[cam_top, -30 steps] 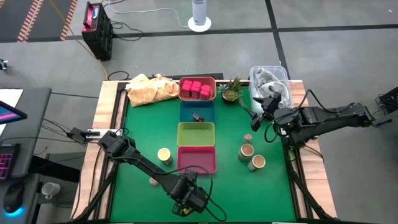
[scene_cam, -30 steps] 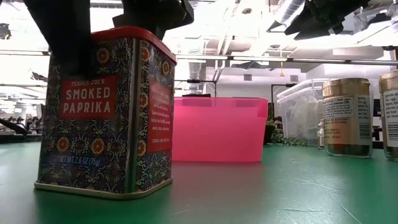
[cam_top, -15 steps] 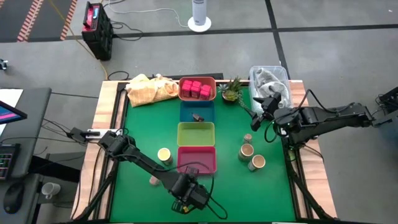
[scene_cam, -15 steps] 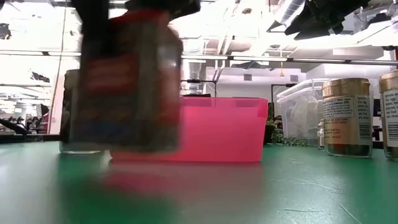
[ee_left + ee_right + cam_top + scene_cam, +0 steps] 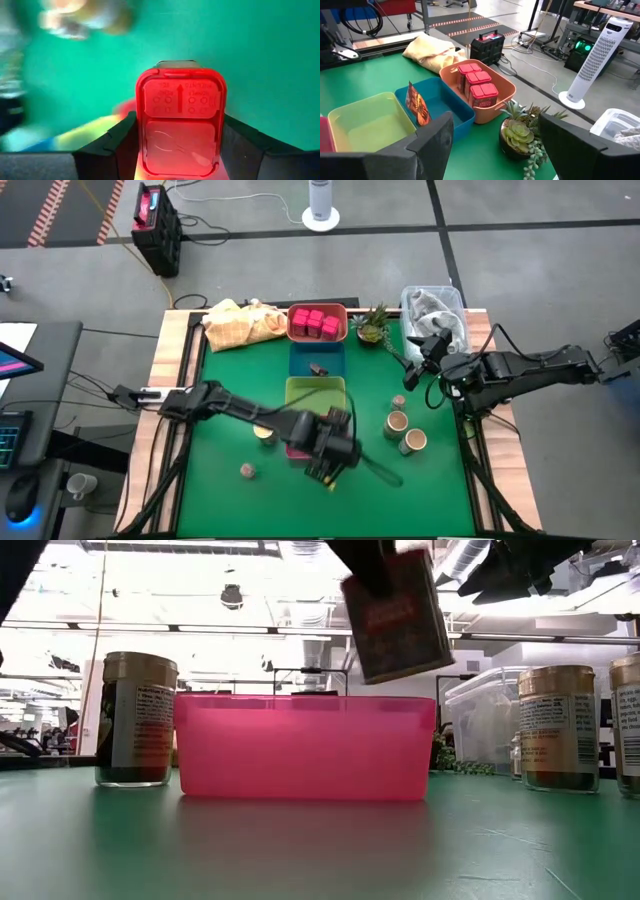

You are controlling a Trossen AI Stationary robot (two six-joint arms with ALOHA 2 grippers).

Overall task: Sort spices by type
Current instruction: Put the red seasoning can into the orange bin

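Note:
My left gripper (image 5: 180, 137) is shut on a smoked-paprika tin with a red lid (image 5: 180, 120), which hangs in the air above the pink tray (image 5: 305, 748). In the high view the gripper (image 5: 328, 452) is over that tray's near right corner. Three matching red tins (image 5: 318, 322) stand in the orange tray. Tan jars (image 5: 397, 423) (image 5: 414, 441) (image 5: 263, 430) stand on the green mat, with tiny round jars (image 5: 246, 470) (image 5: 399, 402) nearby. A small dark piece (image 5: 318, 368) lies in the blue tray. My right gripper (image 5: 495, 150) waits open near the table's right edge. My left gripper pinches the paprika tin between its two fingers (image 5: 125, 137), one on each of two opposite side walls just below the red lid (image 5: 145, 130). The tin is lifted clear of the table and hangs tilted (image 5: 395, 615) below the fingers.
Orange, blue (image 5: 318, 356), yellow-green (image 5: 315, 392) and pink trays form a row down the mat's middle. A yellow cloth (image 5: 243, 323), a potted plant (image 5: 372, 325) and a clear bin (image 5: 435, 312) line the far edge. Open mat lies to the left and along the near side.
My left gripper has lifted the paprika tin off the mat near the near edge and carried it up, toward the far and right side, over the pink tray. The tin stood upright on the mat a second ago. It now hangs tilted in the air.

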